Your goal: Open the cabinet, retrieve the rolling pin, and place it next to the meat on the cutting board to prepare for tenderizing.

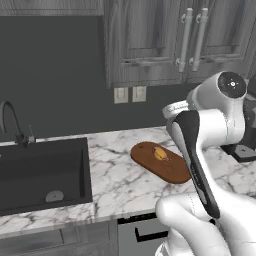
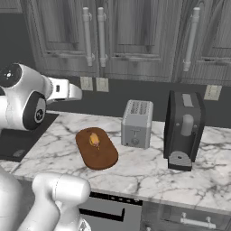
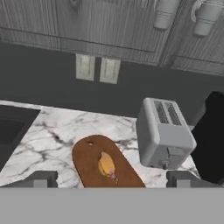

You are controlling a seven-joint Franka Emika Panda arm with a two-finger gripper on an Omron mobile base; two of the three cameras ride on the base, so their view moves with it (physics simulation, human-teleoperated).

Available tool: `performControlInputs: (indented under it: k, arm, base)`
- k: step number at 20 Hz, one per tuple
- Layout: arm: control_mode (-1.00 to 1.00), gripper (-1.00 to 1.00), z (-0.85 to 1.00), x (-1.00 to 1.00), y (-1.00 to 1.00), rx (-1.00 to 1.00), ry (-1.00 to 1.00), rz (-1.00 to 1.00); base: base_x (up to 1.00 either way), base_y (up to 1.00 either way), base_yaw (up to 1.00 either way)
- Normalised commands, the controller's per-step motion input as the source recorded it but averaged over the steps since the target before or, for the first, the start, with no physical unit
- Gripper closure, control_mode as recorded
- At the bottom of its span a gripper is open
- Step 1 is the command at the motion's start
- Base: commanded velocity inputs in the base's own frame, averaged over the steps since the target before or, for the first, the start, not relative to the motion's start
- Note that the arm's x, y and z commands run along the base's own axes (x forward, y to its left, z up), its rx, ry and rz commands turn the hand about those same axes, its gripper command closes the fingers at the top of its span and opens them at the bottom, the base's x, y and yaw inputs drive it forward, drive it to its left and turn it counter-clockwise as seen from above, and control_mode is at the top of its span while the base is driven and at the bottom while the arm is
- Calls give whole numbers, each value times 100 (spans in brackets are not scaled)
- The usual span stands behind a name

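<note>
The cabinet hangs above the counter, its doors shut and its pale bar handles upright. The rolling pin is hidden. On the marble counter lies the reddish-brown cutting board, and the small yellow-orange meat rests on its far half. My gripper hovers above and in front of the board, open, its two fingertips wide apart with nothing between them.
A silver toaster stands right of the board, with a black coffee machine beyond it. A dark sink with a faucet lies to the left. Wall outlets sit under the cabinet.
</note>
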Motion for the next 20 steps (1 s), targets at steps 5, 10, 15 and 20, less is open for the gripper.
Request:
performControlInputs:
  k: [5, 10, 15, 20]
  arm:
    - [-100, -100, 61, -49, -14, -5, -44, -4]
    - [-100, -100, 70, -35, -7, 0, -40, -2]
    - [-100, -100, 75, -19, -2, 6, -32, 0]
    - [-100, -100, 66, -6, -2, 13, -23, 0]
  base:
    - [0, 0, 0]
    - [0, 0, 0]
    - [0, 0, 0]
    - [0, 0, 0]
